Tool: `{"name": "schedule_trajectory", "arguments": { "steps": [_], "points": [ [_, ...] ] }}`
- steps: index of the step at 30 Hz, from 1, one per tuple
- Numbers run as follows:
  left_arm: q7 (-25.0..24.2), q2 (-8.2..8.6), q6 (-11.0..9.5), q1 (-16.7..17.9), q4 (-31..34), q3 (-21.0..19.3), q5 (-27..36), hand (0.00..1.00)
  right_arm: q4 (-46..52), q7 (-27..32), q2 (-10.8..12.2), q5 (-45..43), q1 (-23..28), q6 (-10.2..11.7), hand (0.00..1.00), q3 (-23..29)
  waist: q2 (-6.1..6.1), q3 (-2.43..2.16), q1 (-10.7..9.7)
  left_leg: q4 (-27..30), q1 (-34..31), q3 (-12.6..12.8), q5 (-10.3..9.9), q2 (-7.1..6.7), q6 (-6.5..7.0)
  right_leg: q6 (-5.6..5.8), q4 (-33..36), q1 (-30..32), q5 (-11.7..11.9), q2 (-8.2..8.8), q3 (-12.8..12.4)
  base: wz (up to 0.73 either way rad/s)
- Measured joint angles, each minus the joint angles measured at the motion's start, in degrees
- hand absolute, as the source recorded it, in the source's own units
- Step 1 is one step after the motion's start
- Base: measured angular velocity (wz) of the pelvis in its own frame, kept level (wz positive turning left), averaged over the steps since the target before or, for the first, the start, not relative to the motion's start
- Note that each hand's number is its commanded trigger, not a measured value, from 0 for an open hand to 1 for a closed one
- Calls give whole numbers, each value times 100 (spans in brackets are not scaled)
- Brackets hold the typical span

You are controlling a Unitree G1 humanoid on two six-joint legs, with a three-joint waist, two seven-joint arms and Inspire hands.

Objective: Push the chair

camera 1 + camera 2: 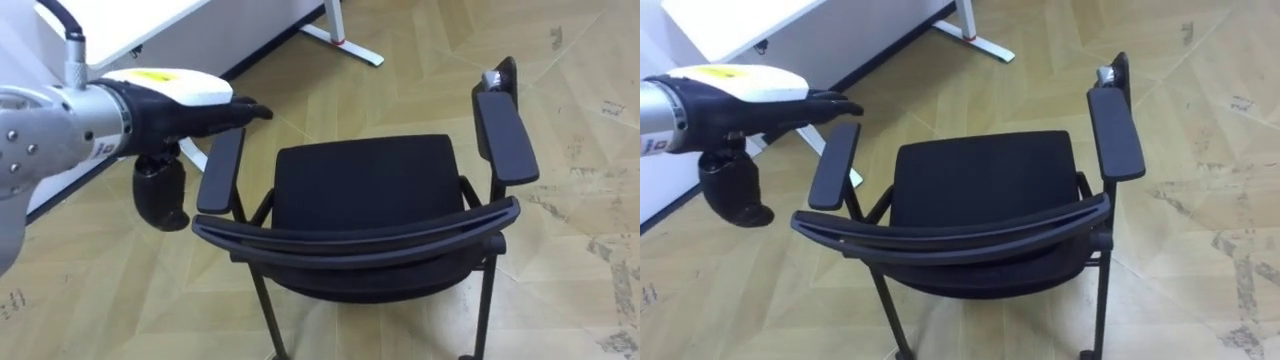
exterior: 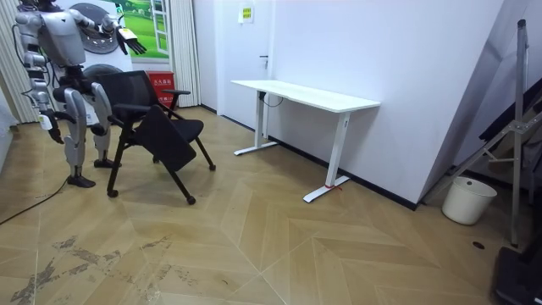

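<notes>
One black chair [image 1: 365, 185] stands on the wood floor [image 1: 570, 260], seen from behind and above in the eye views. Its curved backrest [image 1: 360, 235] is the part nearest the robot and its seat faces away. The robot stands just behind the chair, upright on both legs in the room view, at the chair's left side there.

The left hand [image 1: 190, 105] reaches forward over the chair's left armrest [image 1: 222, 170]. Its fingers [image 1: 240, 113] are straight and held together, pointing toward the front of the chair, and its thumb hangs down outside the armrest. The fingers clasp nothing. They lie well above the armrest's front end, and they do not touch it. The chair's right armrest [image 1: 505, 135] has nothing on it.

The right hand [image 2: 44, 124] hangs low behind the chair, beside the robot's leg in the room view, and it is open.

A white desk [image 2: 305, 95] stands beyond the chair's front left, well apart from it. A white bucket [image 2: 468, 199] sits far past the desk from the chair.
</notes>
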State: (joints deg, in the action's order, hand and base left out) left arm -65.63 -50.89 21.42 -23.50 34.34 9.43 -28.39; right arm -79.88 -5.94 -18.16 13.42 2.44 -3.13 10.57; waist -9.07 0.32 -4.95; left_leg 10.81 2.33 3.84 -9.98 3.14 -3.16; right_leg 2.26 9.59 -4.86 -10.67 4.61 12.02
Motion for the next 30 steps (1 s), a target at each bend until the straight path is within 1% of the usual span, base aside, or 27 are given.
{"name": "schedule_trajectory", "arguments": {
  "steps": [2,6,8,10,11,12,13,16,17,19,22,24,25,26,28,29,30],
  "points": [
    [0,2,1,0,-5,0,117,0,11,17,3,13,-5,0,0,-33,4,4,-9,-1,-40,1,0,-3,0,4,-16,4,-3,0,-2,0],
    [35,106,5,18,-53,0,188,0,6,9,1,30,84,-3,0,-36,32,26,-17,-5,-10,6,0,-11,0,3,-72,-19,-2,-5,-21,1],
    [149,133,30,135,-100,0,192,0,-15,17,2,32,101,-16,0,-40,36,31,-63,-5,-5,10,0,-15,0,5,-75,-26,-4,-4,-33,2],
    [306,363,80,436,-254,6,182,0,-28,29,2,151,93,-41,0,-47,52,44,-160,-6,22,22,1,-17,1,9,-63,-38,-6,-4,-53,-2],
    [341,413,80,529,-282,9,182,0,-28,32,1,186,87,-52,0,-49,59,49,-189,-6,26,28,1,-17,1,9,-62,-38,-6,-4,-62,-6],
    [394,502,81,685,-313,19,182,0,-27,55,1,219,74,-55,0,-50,76,63,-258,-7,23,39,1,-17,1,9,-63,-35,-6,-4,-65,0],
    [415,536,80,748,-325,20,185,0,-26,76,3,237,66,-60,0,-59,92,77,-269,-6,24,48,1,-17,1,9,-63,-30,-6,-4,-75,-6],
    [547,748,86,870,-480,27,193,0,-28,171,5,392,72,-72,0,-202,170,134,-304,-7,24,82,1,-16,1,10,-73,-14,-5,-5,-112,-7],
    [600,782,86,901,-516,27,192,0,-28,192,7,426,71,-72,0,-217,166,131,-316,-7,23,83,1,-17,1,10,-74,-14,-5,-5,-117,-4],
    [739,915,98,1035,-657,27,190,0,-32,231,18,491,65,-76,0,-243,156,124,-399,-6,22,82,1,-19,1,10,-78,-17,-4,-6,-120,0],
    [996,1302,125,1375,-1000,29,177,0,-25,342,32,553,48,-78,0,-241,140,112,-514,-14,7,81,1,-19,0,9,-76,-17,-4,-6,-125,0],
    [1133,1429,110,1482,-1136,29,153,0,-16,379,40,553,-28,-76,0,-242,140,112,-576,-14,-28,80,1,-19,1,9,-68,1,-4,-6,-120,0],
    [1211,1501,102,1506,-1274,29,119,0,-9,407,63,553,-35,-74,0,-241,163,126,-613,-16,-35,81,1,-19,1,9,-68,9,-4,-8,-120,0],
    [1276,1562,101,1508,-1366,29,97,0,10,415,76,550,-33,-71,0,-240,165,126,-626,-18,-34,81,1,-19,1,9,-68,9,-4,-8,-118,0],
    [1606,1910,107,1557,-1673,29,-189,0,110,458,145,560,-23,-73,0,-241,174,125,-632,-56,-28,81,1,-20,1,9,-68,36,-4,-11,-138,-2],
    [1715,1988,100,1604,-1736,29,-221,0,147,456,162,582,-24,-73,0,-243,181,123,-635,-72,-27,82,1,-21,1,9,-67,47,-4,-11,-148,-11],
    [1916,2135,74,1734,-1868,29,-270,0,205,455,205,620,-34,-69,0,-243,196,112,-646,-123,-4,81,1,-20,1,9,-56,70,-4,-18,-183,-10]
  ]
}}
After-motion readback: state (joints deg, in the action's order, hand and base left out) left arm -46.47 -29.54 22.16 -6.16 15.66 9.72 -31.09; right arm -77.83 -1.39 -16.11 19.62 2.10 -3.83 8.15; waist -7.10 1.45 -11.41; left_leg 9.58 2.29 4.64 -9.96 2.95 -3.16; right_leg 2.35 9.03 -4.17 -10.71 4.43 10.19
